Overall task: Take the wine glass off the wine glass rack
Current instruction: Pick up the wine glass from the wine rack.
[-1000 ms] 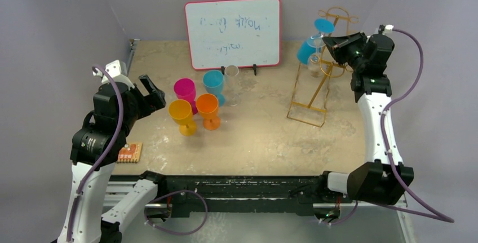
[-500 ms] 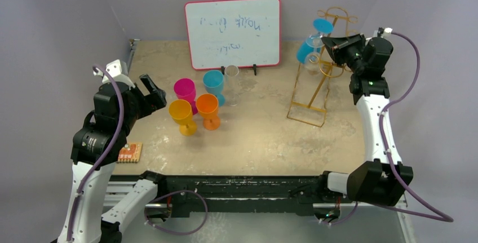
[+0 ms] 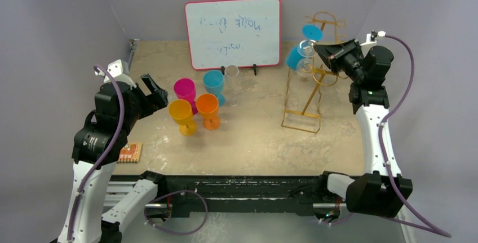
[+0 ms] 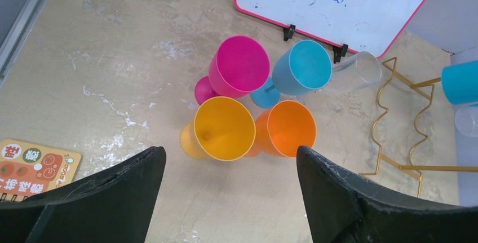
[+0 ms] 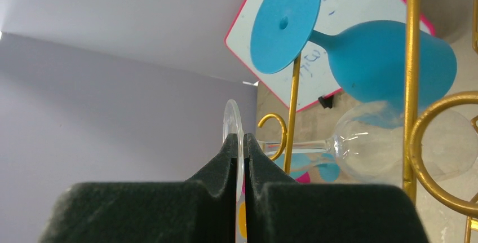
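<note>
Overhead first: the right gripper [image 3: 320,50] is up at the far right of the table, at the top of the tall gold wire wine glass rack [image 3: 315,94]. A clear stemmed wine glass [image 3: 306,48] lies sideways at its tips, just beside a turquoise plastic goblet [image 3: 293,58] hung on the same rack. The left gripper [image 3: 155,91] hangs well apart, near a cluster of coloured plastic goblets [image 3: 207,106] in front of a red-framed whiteboard [image 3: 233,31].

From the left wrist, the left gripper [image 4: 228,153] has its fingers spread wide with nothing between them, above those goblets. The rack [image 4: 428,168] sits off at the right edge.

From the right wrist, the right gripper [image 5: 239,141] is pinched tight on the thin round foot of the wine glass [image 5: 349,144]. The stem runs level, straight away from the tips, and the bowl lies behind a gold loop of the rack [image 5: 411,74]. So the glass's long axis points from the gripper into the rack, and only the right arm is placed to free it. The bowl probably has to be drawn clear of that loop. Whether a hook bears the stem I cannot tell.
</note>
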You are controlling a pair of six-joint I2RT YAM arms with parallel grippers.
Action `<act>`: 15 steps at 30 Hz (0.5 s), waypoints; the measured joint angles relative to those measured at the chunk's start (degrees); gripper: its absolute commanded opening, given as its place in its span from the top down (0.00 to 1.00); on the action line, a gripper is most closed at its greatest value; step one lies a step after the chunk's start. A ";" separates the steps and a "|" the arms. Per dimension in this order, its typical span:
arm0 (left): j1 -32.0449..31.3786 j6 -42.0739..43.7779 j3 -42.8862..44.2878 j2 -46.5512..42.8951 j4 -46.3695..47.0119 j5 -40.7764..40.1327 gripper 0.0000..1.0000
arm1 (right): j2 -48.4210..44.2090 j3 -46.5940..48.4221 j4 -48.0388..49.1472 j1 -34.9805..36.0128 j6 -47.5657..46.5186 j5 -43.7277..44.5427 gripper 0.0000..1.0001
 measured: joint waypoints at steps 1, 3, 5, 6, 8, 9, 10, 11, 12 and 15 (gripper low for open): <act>0.00 0.00 -0.02 0.00 0.02 0.04 0.15 | -0.37 -0.04 -0.24 0.02 -0.07 -0.98 1.00; 0.00 -0.02 -0.07 0.00 0.24 0.17 0.15 | -0.74 -0.04 -0.46 0.09 -0.31 -2.75 1.00; 0.00 -0.02 -0.15 0.00 0.44 0.33 0.15 | -1.14 -0.07 -0.85 0.09 -0.52 -3.87 1.00; 0.00 -0.02 -0.26 0.00 0.55 0.39 0.15 | -1.38 -0.13 -1.07 0.09 -0.55 -4.13 1.00; 0.00 -0.04 -0.42 0.02 0.66 0.55 0.15 | -1.84 -0.24 -1.22 0.07 -0.57 -4.39 1.00; 0.00 -0.02 -0.50 0.02 0.70 0.61 0.15 | -1.99 -0.24 -1.29 0.07 -0.72 -4.42 1.00; 0.00 -0.04 -0.57 0.02 0.72 0.66 0.15 | -2.10 -0.24 -1.40 0.09 -0.94 -4.39 1.00; 0.00 -0.04 -0.63 0.02 0.72 0.74 0.15 | -2.14 -0.24 -1.51 0.09 -1.18 -4.31 1.00; 0.00 -0.04 -0.66 0.02 0.72 0.81 0.15 | -2.12 -0.22 -1.51 0.09 -1.33 -4.11 1.00; 0.00 -0.07 -0.66 0.00 0.72 0.92 0.15 | -1.75 -0.20 -1.57 0.09 -1.53 -3.41 1.00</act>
